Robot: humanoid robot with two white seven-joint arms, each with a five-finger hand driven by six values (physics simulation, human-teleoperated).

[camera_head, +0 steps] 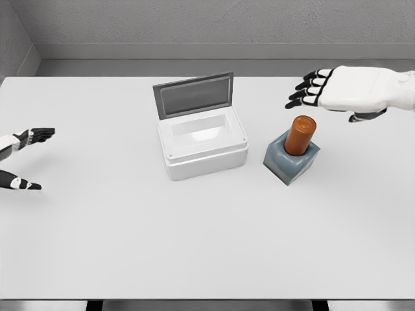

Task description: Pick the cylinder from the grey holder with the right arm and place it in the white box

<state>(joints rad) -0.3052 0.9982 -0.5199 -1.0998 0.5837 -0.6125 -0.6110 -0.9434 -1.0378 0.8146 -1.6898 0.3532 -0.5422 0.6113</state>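
White table [194,246], grey wall [194,19]

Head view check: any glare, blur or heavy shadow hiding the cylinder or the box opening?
Head view: even, soft light, no glare; the orange cylinder in the grey holder is sharp, casting only a faint shadow; the white box interior is bright and low in contrast against the white table.

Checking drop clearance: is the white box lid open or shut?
Open. The lid stands raised at the back of the white box, and the inside shows with nothing in it.
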